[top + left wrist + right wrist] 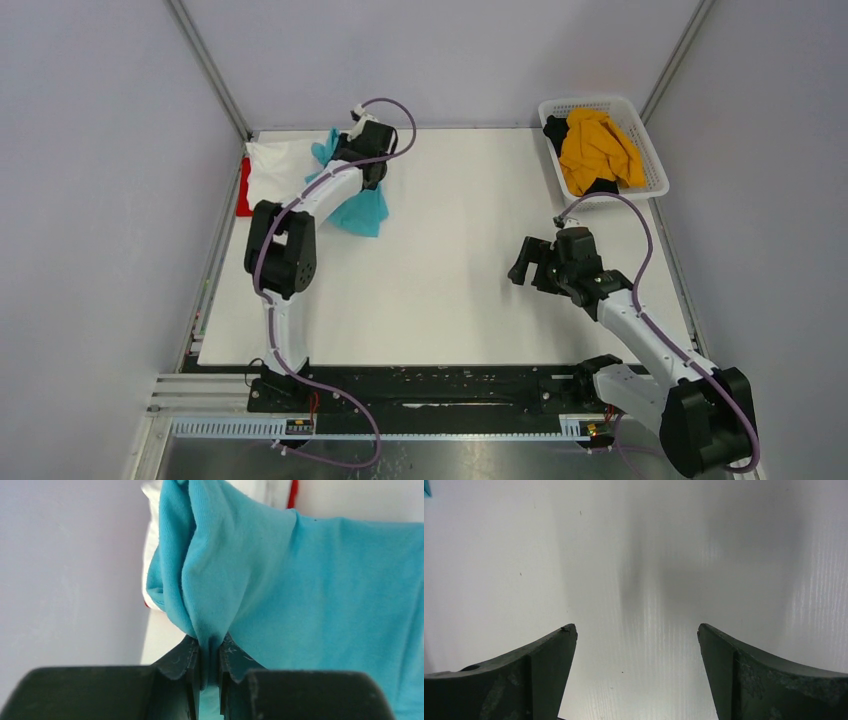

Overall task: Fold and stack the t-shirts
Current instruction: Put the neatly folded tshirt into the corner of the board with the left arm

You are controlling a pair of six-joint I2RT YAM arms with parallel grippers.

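Note:
My left gripper (368,172) is shut on a turquoise t-shirt (362,208) at the far left of the table; the cloth hangs bunched from the jaws. In the left wrist view the turquoise t-shirt (300,590) is pinched between the fingers (182,665). A folded white t-shirt (280,160) lies on a red one (243,190) in the far left corner, just left of the turquoise one. My right gripper (528,262) is open and empty over bare table right of centre; in the right wrist view the gripper (636,635) frames only the white tabletop.
A white basket (652,160) at the far right holds an orange t-shirt (596,148) and a black one (556,130). Grey walls enclose the table on the left, back and right.

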